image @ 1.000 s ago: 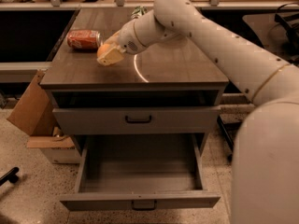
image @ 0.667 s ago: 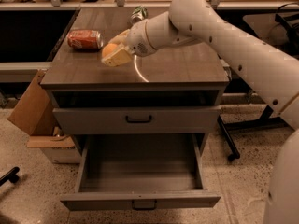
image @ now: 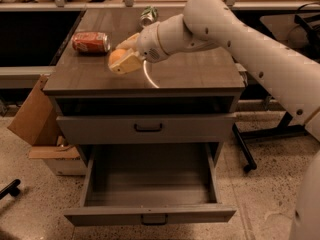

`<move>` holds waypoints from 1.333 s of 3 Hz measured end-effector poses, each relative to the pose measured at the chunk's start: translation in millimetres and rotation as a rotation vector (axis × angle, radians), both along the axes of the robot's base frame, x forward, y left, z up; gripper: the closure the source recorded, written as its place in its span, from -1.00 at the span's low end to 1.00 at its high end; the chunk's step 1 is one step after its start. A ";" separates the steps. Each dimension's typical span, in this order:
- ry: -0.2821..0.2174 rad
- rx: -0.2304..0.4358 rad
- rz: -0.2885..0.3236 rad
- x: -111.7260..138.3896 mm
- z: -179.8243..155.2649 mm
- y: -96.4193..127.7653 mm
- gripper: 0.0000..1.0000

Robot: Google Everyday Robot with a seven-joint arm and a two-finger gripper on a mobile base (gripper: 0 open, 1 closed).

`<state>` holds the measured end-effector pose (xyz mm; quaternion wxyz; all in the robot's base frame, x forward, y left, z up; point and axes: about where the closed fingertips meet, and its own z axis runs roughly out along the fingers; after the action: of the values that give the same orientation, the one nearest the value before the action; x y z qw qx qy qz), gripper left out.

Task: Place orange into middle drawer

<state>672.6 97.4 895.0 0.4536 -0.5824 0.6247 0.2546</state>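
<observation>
The orange [image: 115,57] sits between the cream fingers of my gripper [image: 121,60] at the left middle of the cabinet's top, at or just above the surface. The gripper is shut on it, and my arm reaches in from the right. The middle drawer [image: 150,215] is the lower of the two fronts. It is pulled out wide below and in front of the gripper, and its grey inside shows nothing in it. The drawer front above it [image: 148,128] is closed.
A red soda can [image: 90,41] lies on its side just left of the gripper. A green can [image: 148,16] stands at the back of the cabinet top [image: 200,74]. A cardboard box [image: 30,116] leans at the left and a chair base [image: 247,151] stands at the right.
My arm's elbow and upper part have swung to the right. The gripper has stayed at almost the same spot on the top, and more of the orange shows between the fingers.
</observation>
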 end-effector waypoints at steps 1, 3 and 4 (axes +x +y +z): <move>-0.017 0.015 0.049 -32.5 6.4 -6.7 1.00; -0.030 0.046 0.106 -89.1 4.9 -15.7 1.00; -0.006 0.066 0.100 -107.9 -8.6 -28.8 1.00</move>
<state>564.7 68.6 886.4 0.4611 -0.5984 0.5847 0.2958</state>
